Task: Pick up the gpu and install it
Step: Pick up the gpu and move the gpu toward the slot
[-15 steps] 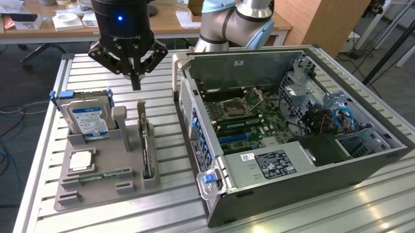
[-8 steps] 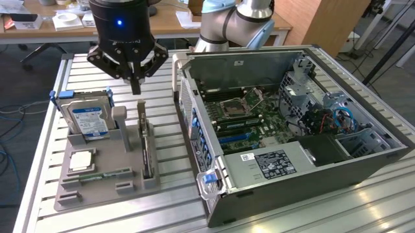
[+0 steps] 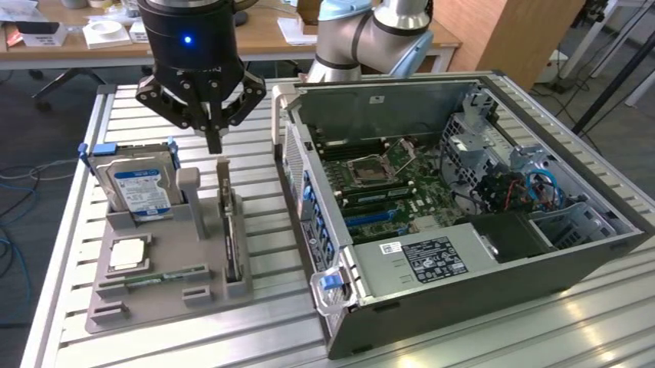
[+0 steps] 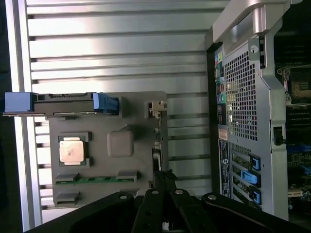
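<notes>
The gpu [image 3: 232,230] stands on edge in the right-hand slot of a grey holder [image 3: 164,299], a thin dark card seen blade-on. My gripper [image 3: 215,146] hangs well above the card's middle, fingers pressed together and shut, with nothing between them. The tips do not touch the card's top edge. From the wrist view the gpu [image 4: 156,141] is a narrow strip along the holder's edge, and the shut gripper [image 4: 165,175] sits over it. The open computer case [image 3: 461,199] lies on its side at the exterior view's right, motherboard exposed.
In the holder also sit a silver hard drive [image 3: 138,184] with blue rails, a square processor [image 3: 128,253] and a green memory stick [image 3: 169,276]. The case wall [image 4: 248,107] stands close beside the holder. Everything rests on a slatted metal table [image 3: 266,322]; a cluttered desk is behind.
</notes>
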### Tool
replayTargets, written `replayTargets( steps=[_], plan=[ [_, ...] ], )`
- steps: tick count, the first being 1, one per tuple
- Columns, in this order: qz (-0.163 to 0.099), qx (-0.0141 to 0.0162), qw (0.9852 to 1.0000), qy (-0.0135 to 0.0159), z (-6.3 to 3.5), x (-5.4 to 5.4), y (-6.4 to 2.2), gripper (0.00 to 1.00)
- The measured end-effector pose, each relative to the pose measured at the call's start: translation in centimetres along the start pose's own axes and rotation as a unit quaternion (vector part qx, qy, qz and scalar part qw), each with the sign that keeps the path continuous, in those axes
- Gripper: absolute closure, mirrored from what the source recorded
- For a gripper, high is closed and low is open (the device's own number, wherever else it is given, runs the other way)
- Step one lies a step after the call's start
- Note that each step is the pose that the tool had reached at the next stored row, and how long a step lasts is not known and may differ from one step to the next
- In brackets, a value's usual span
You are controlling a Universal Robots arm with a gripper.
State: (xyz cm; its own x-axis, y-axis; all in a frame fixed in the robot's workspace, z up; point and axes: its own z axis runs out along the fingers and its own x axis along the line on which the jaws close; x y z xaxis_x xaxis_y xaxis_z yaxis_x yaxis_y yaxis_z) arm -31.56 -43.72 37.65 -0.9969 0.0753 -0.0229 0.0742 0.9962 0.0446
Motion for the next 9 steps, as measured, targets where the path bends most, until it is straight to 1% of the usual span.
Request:
replayTargets(
  steps=[9],
  plan=[
    [0.0, 0.0, 1.0, 0.0, 0.0, 0.0, 0.0, 0.9]
  ],
)
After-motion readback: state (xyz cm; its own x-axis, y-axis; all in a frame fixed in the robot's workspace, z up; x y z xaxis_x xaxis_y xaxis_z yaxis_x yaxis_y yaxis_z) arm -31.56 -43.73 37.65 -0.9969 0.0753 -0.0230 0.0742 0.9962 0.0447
